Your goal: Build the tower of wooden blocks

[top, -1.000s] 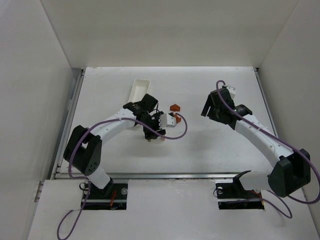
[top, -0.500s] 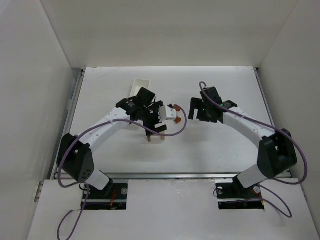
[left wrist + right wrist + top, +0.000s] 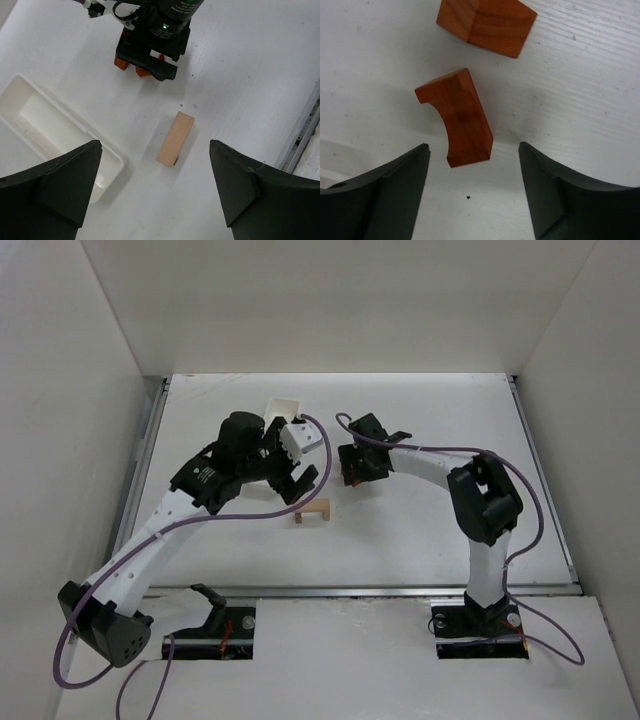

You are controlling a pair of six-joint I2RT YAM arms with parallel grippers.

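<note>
Presently on the tabletop (image 3: 450,530): one tan arch, two orange-red pieces and one tray are being seen.
Wood block tower (image 3: 311,512): only the light tan arch is being shown standing, a crossbar on uprights, left of the tabletop's middle and somewhat nearer its near edge than its far edge; the crossbar's top is being left bare.
Wedge-like block (image 3: 487,20): orange-red, is being seen lying on the tabletop close to its middle, apart from the arch on the far-right side.
Curved piece (image 3: 462,117): orange-red with a rounded cut-out, is being seen lying just beside the wedge-like block, not touching it.
White tray (image 3: 45,120): long and oblong, is being seen toward the far edge, left of centre, near the arch but apart from it.
Left gripper (image 3: 293,483): is being held high above the stretch between tray and arch, fingers spread wide, nothing gripped.
Right gripper (image 3: 472,146): is being held low over the orange-red pieces, fingers parted, with the curved piece lying between them and touched by neither.
</note>
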